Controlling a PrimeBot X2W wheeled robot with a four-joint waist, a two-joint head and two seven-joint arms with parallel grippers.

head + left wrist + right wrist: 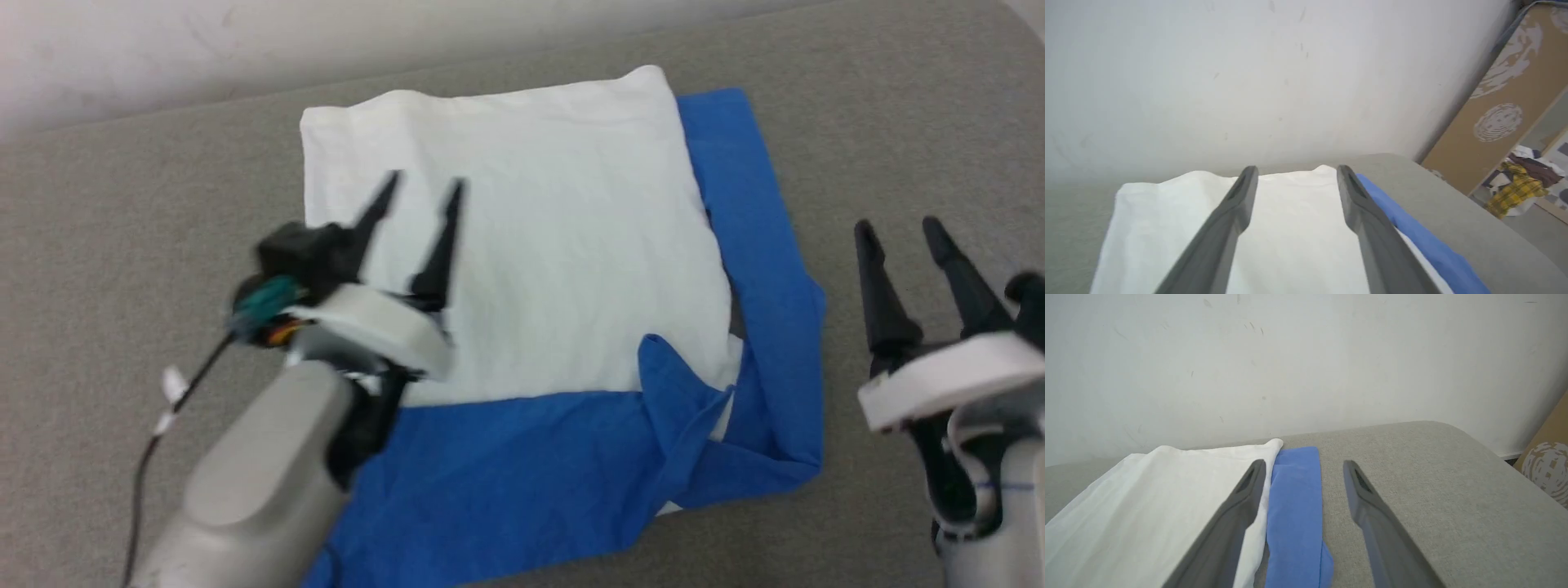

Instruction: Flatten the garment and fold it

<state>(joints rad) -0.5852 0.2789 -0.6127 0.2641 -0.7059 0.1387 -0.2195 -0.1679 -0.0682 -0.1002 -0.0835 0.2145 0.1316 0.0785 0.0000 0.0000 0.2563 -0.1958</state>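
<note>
1. Garment [522, 261] lies at the centre of the head view on a grey padded surface [898, 122]. Its white body is uppermost as a roughly square panel, with blue fabric showing along the lower and right edges.
2. At the panel's lower right, a blue flap [678, 384] is rumpled and lapped over the white, so that corner is not flat.
3. Left gripper [427, 180] hovers over the left part of the white panel. Its fingers are spread wide with nothing between them. It is not in contact with the cloth.
4. Right gripper [898, 224] sits at the right of the frame over bare surface, off the garment, fingers wide and empty.
5. Step, as judged: mid-fold, with a fold laid down and both grippers free.
6. Next move likely calls for a low pinch on the thin right-hand blue strip [759, 245] to carry it over the white. The rumpled flap should be smoothed first, or the crease gets trapped.
</note>
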